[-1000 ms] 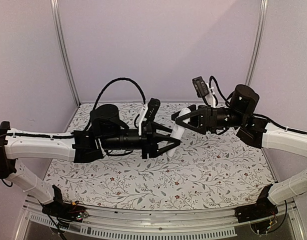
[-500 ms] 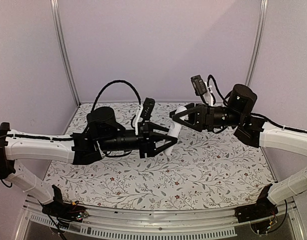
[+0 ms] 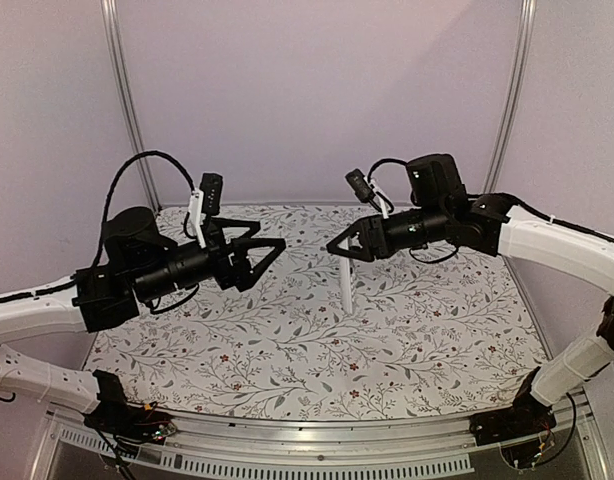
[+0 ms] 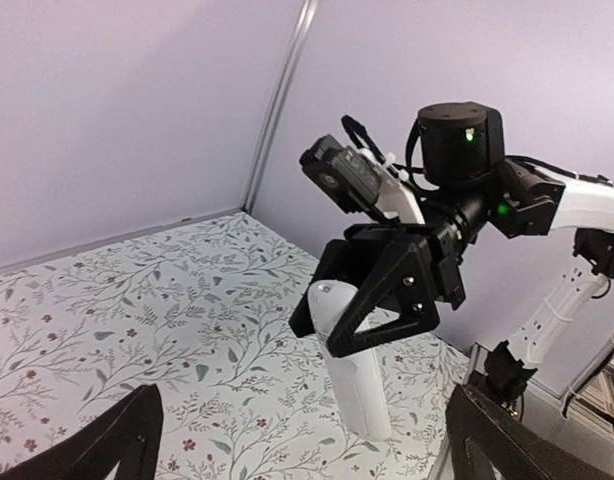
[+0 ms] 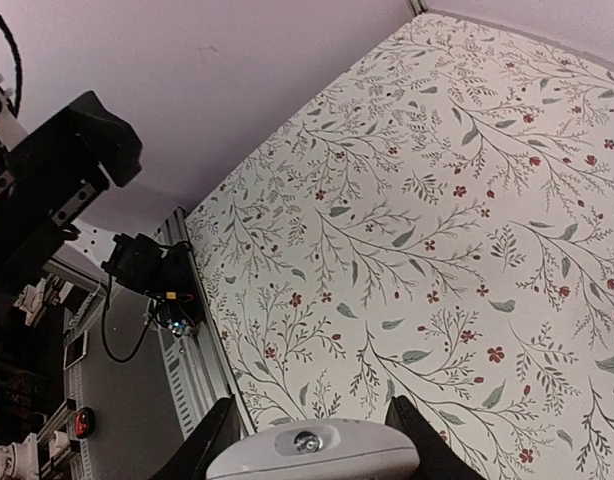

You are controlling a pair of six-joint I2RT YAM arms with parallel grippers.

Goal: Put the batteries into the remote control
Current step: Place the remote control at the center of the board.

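The white remote control (image 3: 345, 288) hangs upright above the middle of the floral table, gripped at its top end by my right gripper (image 3: 342, 252), which is shut on it. In the left wrist view the remote control (image 4: 359, 380) shows its plain white side below the right gripper's black fingers (image 4: 387, 300). In the right wrist view only the remote control's rounded end (image 5: 312, 452) shows, inside the right gripper (image 5: 312, 440). My left gripper (image 3: 267, 264) is wide open and empty, well to the left of the remote. The batteries are out of view.
The floral cloth (image 3: 287, 350) covers the table. Lilac walls and metal posts (image 3: 127, 110) close in the back and sides. A metal rail with wiring (image 3: 287, 455) runs along the near edge.
The left gripper opened wide, let go of the remote and drew back to the left. The right arm swung left, and the remote now hangs straight down from it.
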